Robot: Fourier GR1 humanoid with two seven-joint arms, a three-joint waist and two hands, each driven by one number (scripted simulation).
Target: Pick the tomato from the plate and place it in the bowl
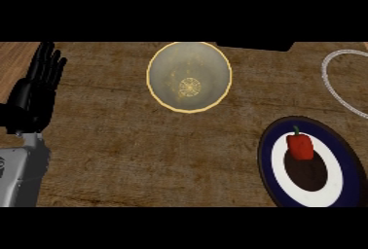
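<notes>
A red tomato point(300, 146) with a green stem lies on a round plate point(276, 168) at the lower right; the plate has a dark blue rim, a white ring and a dark centre. A pale yellow-rimmed bowl point(189, 77) sits at the top centre of the brown counter, with nothing in it. My left hand point(37, 87) rests at the left edge, open with straight fingers pointing up, far from both plate and bowl. My right hand does not show.
Part of a thin grey ring point(336, 90) curves in at the upper right edge. A dark block point(255, 45) lies at the counter's far edge behind the bowl. Bare brown counter spreads between the bowl and the plate.
</notes>
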